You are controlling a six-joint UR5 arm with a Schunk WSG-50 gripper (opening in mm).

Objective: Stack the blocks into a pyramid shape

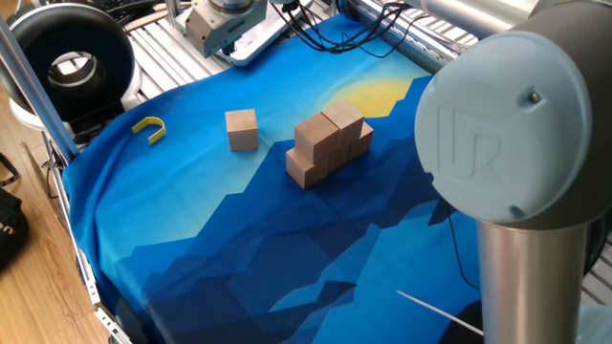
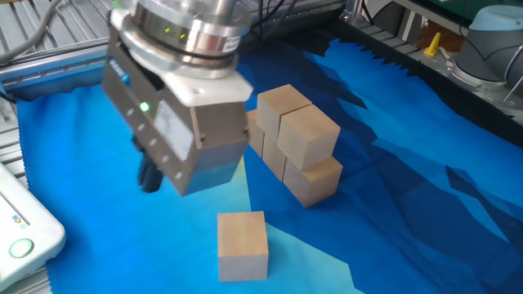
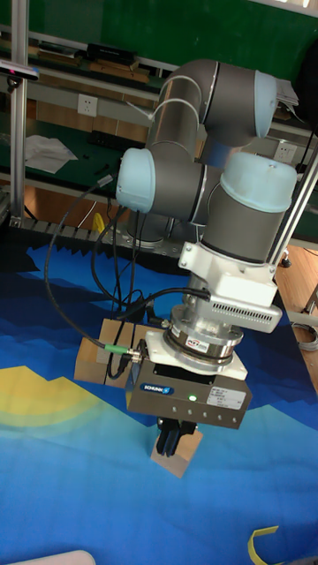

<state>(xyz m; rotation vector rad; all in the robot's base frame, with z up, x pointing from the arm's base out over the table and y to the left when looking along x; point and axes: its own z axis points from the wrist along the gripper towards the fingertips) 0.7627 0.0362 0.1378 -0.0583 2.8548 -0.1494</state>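
Blocks: five sat stacked in a cluster on the blue cloth, three below, two on top. Sixth block lay alone at 9 o'clock of the cluster, well apart. My gripper hung high and to one side of it; fingers close together, grasp state could not be determined. Yellow hook farther at 9 o'clock.

Showing matt, pale tan wooden cubes, faces smooth and unvarnished. Lying on a blue-and-yellow printed cloth, slightly creased and faintly sheened, covering the surface. Gleaming on the brushed-metal pincer housing with black fingers. Looking smooth and satin on the grey-and-pale-blue plastic arm joints. Appearing glossy on the small yellow plastic hook.
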